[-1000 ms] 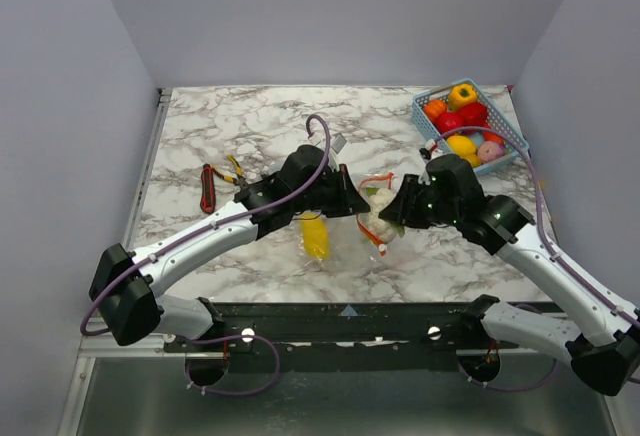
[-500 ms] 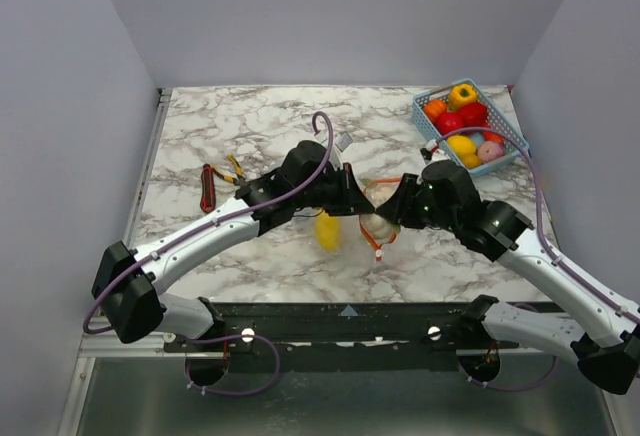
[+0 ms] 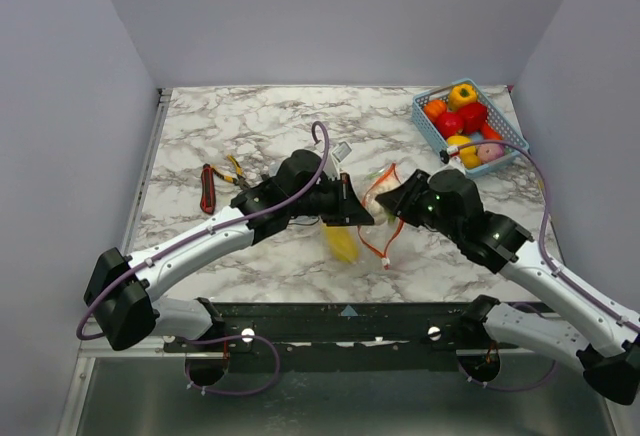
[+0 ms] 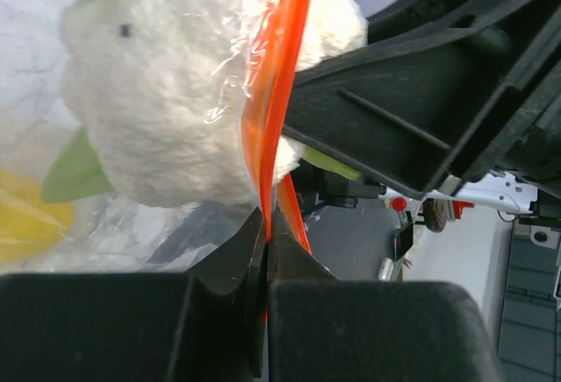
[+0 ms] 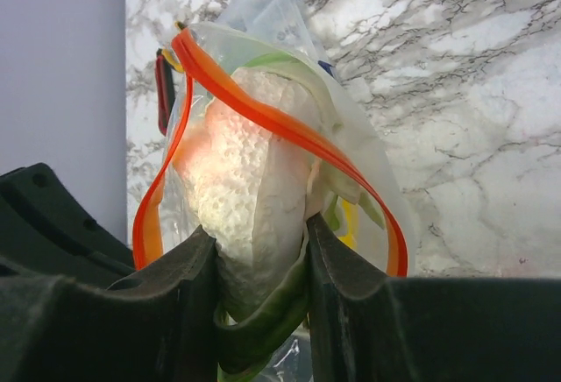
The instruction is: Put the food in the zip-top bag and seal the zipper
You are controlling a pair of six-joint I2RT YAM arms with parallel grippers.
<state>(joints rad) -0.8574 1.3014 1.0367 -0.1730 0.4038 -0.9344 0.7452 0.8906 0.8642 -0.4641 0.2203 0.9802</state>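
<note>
L gripper (image 4: pixel 266 246) pinched tight on zipper (image 4: pixel 279 75), R gripper (image 5: pixel 261 264) clamping cauliflower (image 5: pixel 250 180) at zip-top bag (image 5: pixel 355 167) mouth; yellow piece (image 3: pixel 342 244) in, seal undone, more food (image 3: pixel 472 113) in basket (image 3: pixel 427 128).

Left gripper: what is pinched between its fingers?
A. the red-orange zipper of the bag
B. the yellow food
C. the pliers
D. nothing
A: in the left wrist view the left gripper is shut on the zipper, next to the white cauliflower.
</note>
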